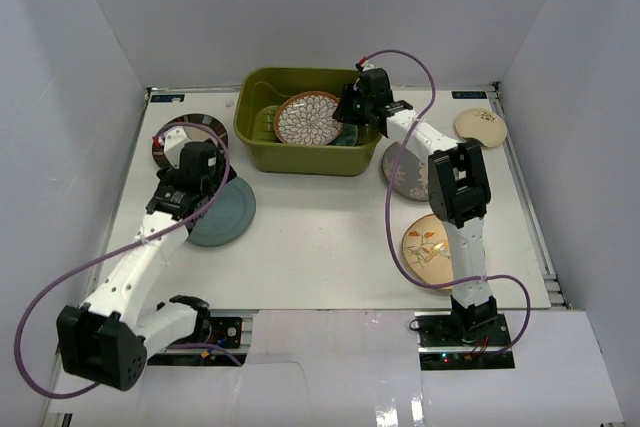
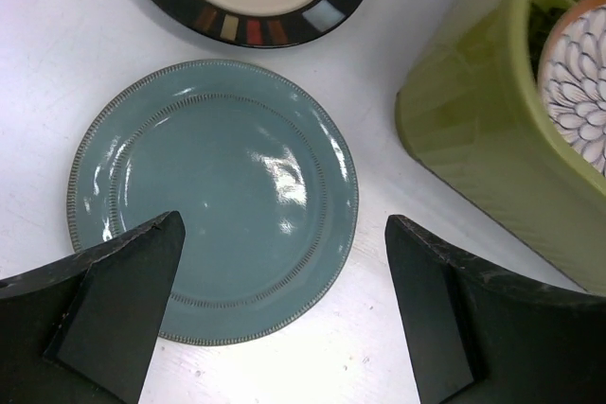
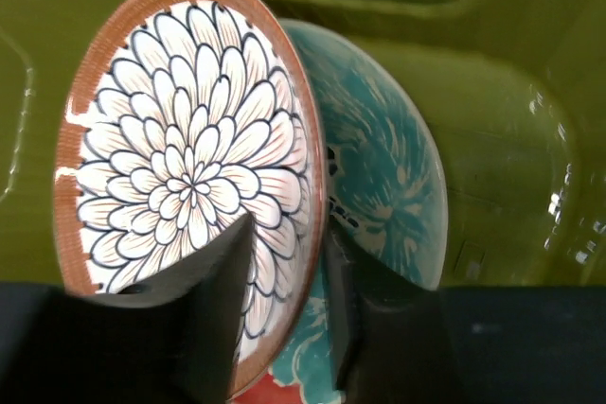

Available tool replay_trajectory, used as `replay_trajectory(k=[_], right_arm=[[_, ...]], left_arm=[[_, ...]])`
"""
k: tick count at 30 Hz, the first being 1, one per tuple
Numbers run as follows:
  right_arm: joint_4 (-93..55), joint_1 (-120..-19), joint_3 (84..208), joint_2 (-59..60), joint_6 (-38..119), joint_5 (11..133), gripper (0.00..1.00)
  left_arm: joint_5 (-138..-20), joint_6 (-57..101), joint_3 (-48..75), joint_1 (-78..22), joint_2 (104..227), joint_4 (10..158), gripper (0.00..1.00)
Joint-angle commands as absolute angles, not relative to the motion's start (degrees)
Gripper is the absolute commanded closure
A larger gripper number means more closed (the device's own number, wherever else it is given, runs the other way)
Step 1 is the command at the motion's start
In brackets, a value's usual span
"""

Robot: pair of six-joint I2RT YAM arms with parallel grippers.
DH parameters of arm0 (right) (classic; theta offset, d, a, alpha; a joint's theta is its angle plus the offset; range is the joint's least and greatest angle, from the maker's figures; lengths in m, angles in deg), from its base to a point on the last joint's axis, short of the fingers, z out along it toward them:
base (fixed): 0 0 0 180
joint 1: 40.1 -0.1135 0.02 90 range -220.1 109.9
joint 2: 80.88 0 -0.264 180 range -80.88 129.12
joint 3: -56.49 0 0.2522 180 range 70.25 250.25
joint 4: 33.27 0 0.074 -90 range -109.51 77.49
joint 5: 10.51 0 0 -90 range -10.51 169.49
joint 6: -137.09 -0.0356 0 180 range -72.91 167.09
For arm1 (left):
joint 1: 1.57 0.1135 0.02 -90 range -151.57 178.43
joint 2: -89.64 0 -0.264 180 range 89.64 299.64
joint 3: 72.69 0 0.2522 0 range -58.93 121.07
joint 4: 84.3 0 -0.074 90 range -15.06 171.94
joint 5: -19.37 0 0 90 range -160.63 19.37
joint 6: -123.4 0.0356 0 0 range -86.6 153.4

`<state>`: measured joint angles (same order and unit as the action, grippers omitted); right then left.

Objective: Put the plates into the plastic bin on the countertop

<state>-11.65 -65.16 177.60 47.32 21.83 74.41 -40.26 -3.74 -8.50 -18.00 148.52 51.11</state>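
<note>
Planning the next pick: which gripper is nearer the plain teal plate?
Left. The left gripper hovers open directly above the plain teal plate; the right gripper is away inside the plastic bin, straddling the petal-pattern plate's rim.

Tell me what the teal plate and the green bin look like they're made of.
The teal plate looks like glazed ceramic: glossy, with bright reflections and a beaded rim. The green bin looks like moulded plastic: smooth, slightly shiny olive walls with faint ribbing and rounded corners. Looks alone cannot confirm either.
</note>
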Motion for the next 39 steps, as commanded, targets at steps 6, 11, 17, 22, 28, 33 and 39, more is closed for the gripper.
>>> replay_trajectory(k=[6,11,17,22,28,33,39], right_arm=[[-16.69,-66.29,174.31,40.59,25.46,76.42,0.32],[-15.29,-66.90,174.22,38.66,27.48,77.46,0.06],[-12.92,-68.92,177.21,35.15,31.97,81.25,0.10],[-14.41,-69.28,173.89,28.74,32.06,75.20,0.10],[-28.44,-73.82,152.99,11.69,23.48,71.05,0.06],[-45.58,-84.62,126.00,0.52,11.07,75.09,0.14],[-58.08,-92.73,111.04,-0.29,-0.27,80.19,0.33]], left_arm=[[-53.14,-5.89,-4.79,-3.42,154.50,56.18,0.02],[-61.92,-6.85,-6.71,7.55,156.70,57.76,0.02],[-68.66,-6.84,-9.45,15.63,157.84,62.51,0.02],[-79.94,-10.54,-12.35,21.36,164.25,73.75,0.02],[-84.78,-13.53,-11.74,24.09,175.05,83.59,0.06],[-88.47,-13.27,-9.98,24.88,182.44,90.10,0.11],[-88.73,-12.74,-8.66,25.67,189.04,94.68,0.20]])
